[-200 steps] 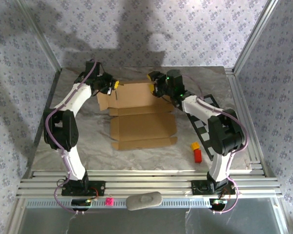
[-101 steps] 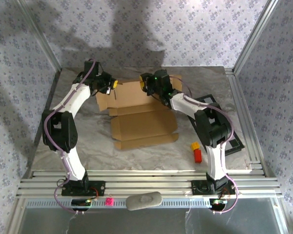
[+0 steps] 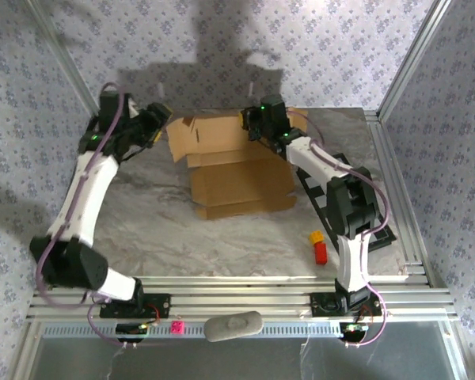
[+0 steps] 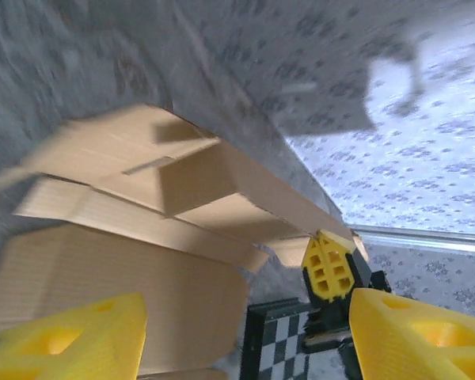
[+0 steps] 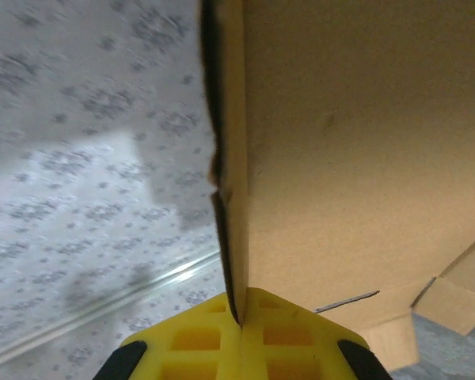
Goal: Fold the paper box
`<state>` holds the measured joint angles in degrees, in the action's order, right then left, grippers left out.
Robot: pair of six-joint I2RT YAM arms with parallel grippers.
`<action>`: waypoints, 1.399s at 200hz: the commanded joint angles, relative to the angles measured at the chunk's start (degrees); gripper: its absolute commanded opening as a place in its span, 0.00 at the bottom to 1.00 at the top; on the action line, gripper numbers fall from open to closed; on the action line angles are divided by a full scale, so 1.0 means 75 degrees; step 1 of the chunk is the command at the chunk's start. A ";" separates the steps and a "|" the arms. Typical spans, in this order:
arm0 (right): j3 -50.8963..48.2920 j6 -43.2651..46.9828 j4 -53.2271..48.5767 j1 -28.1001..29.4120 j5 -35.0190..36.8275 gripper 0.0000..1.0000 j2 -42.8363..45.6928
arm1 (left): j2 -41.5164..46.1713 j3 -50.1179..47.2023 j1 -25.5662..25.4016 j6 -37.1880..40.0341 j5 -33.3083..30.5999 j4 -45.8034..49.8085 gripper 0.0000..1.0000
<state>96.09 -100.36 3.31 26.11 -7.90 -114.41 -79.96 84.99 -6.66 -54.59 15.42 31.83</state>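
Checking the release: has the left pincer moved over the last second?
Yes. The left pincer drew back leftward, away from the paper box, farther from the red block.

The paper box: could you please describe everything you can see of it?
The paper box is plain brown corrugated cardboard, unmarked, with flaps and tabs. Its near panels lie flat on the marbled table; the far panel with its side flaps stands raised. The right tool is shut on the raised panel's edge.
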 commanded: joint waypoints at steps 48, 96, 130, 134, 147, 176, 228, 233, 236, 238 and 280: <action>0.1255 -0.0411 -0.1603 -0.0201 -0.0197 0.00 0.0583 | 0.0743 -0.3523 -0.0232 0.2498 0.0012 -0.1495 0.60; 0.1851 -0.0672 -0.2349 -0.0203 -0.0363 0.00 0.0479 | 0.0023 -0.4335 -0.0865 0.3973 -0.0606 -0.4256 0.63; 0.2413 -0.0816 -0.3118 -0.0213 -0.0481 0.00 0.0386 | -0.0266 -0.5982 -0.0961 0.4582 -0.1406 -0.8227 0.66; 0.2465 -0.0838 -0.3218 -0.0212 -0.0465 0.00 0.0392 | -0.0368 -0.6099 -0.0964 0.4583 -0.1459 -0.8602 0.66; 0.2610 -0.0969 -0.3387 -0.0223 -0.0425 0.00 0.0401 | -0.0697 -0.6047 -0.0963 0.4618 -0.1595 -0.8955 0.66; 0.3176 -0.1153 -0.3961 -0.0276 -0.0397 0.00 0.0418 | -0.1245 -0.6066 -0.1042 0.4649 -0.1493 -0.9990 0.67; 0.3676 -0.1179 -0.4797 -0.0364 -0.0500 0.00 0.0762 | -0.1416 -0.5732 -0.1058 0.4977 -0.1511 -1.0839 0.69; 0.3675 -0.1194 -0.4821 -0.0364 -0.0533 0.00 0.0800 | -0.1457 -0.5669 -0.1047 0.4992 -0.1465 -1.0870 0.70; 0.3676 -0.1203 -0.4839 -0.0370 -0.0554 0.00 0.0815 | -0.1481 -0.5628 -0.1046 0.5009 -0.1447 -1.0898 0.70; 0.3670 -0.1213 -0.4843 -0.0365 -0.0561 0.00 0.0831 | -0.1509 -0.5602 -0.1040 0.5015 -0.1438 -1.0900 0.70; 0.3500 -0.1398 -0.4780 -0.0365 -0.0646 0.00 0.1058 | -0.2097 -0.4827 -0.1034 0.4852 -0.1103 -1.1008 0.70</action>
<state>121.86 -108.90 -31.77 23.64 -11.99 -109.67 -93.27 44.64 -14.37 -18.44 4.91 -46.70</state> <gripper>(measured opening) 0.052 0.705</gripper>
